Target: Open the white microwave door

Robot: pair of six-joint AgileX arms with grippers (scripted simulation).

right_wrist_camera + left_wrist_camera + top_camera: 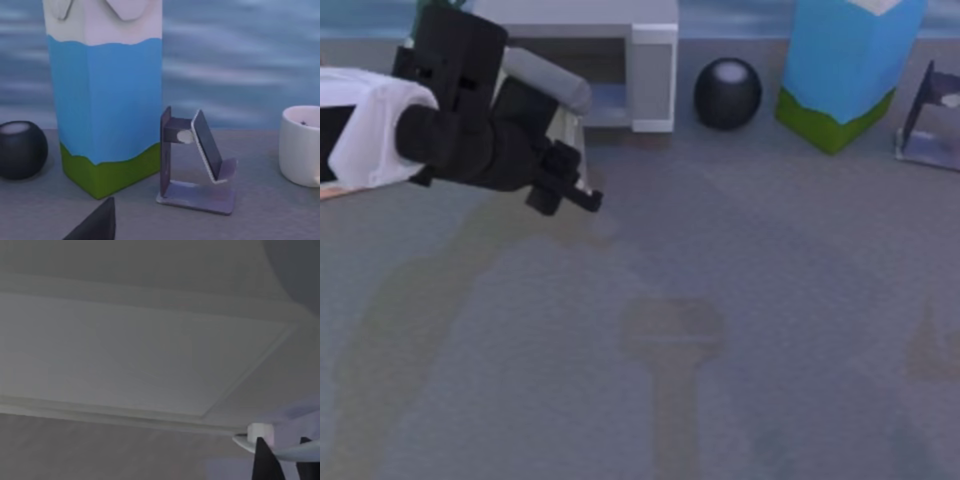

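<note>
The white microwave (655, 75) stands at the back of the table, left of centre. Its grey cavity (605, 85) shows, because the microwave door (555, 85) is swung out toward the front on its left hinge. My left gripper (570, 190) sits at the door's free edge, in front of the microwave. In the left wrist view the door panel (130, 355) fills the picture, and the two dark fingers (263, 460) straddle its pale handle edge (280, 450), open. My right arm is out of the top view; only one dark fingertip (100, 222) shows in its wrist view.
A black round speaker (727, 92) sits right of the microwave. Beyond it stand a tall blue-and-green carton (845, 65) and a phone on a stand (930, 125). A white cup (300, 145) is at the far right.
</note>
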